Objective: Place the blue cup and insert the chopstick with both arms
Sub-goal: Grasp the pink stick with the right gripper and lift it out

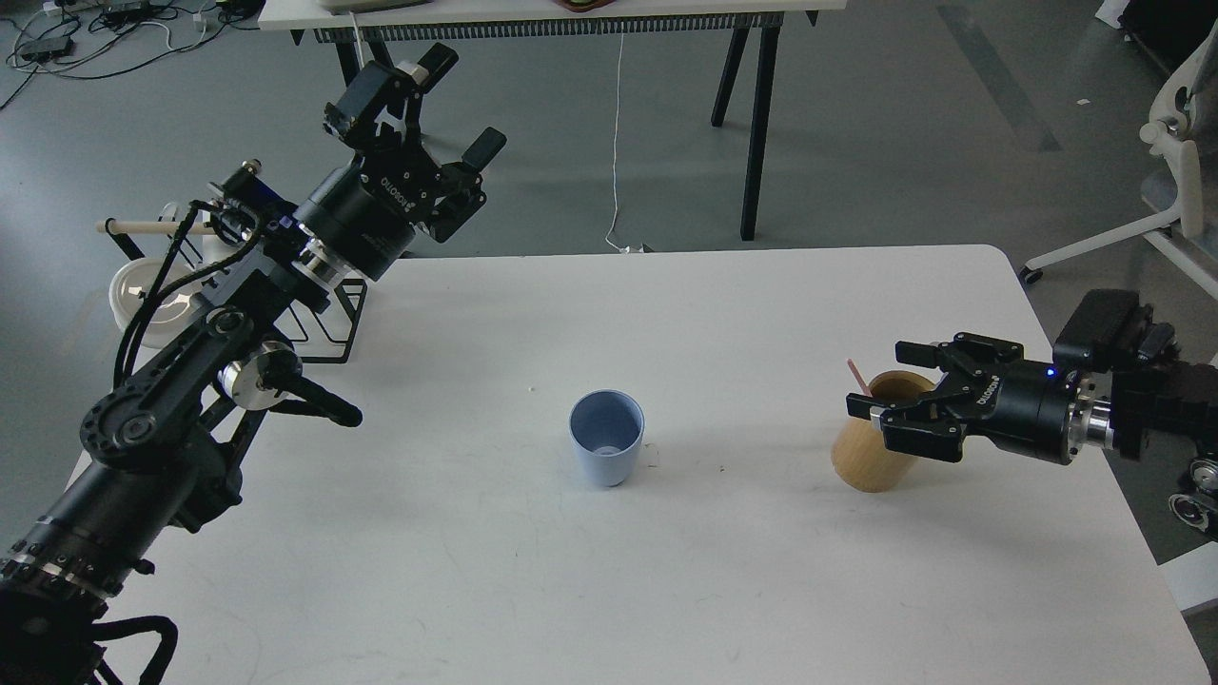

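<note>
The pale blue cup (606,450) stands upright and empty near the middle of the white table (590,590). A pink chopstick (857,376) sticks out of a tan wooden cylinder (861,459) at the right; only its top end shows. My right gripper (887,379) is open, its fingers over the cylinder's mouth, close beside the chopstick and not closed on it. My left gripper (452,103) is open and empty, raised high beyond the table's far left corner.
A black wire rack (319,319) with a pale wooden dowel (152,227) stands at the table's far left edge, behind my left arm. A white bowl (143,290) sits by it. A second table and an office chair (1175,181) stand beyond.
</note>
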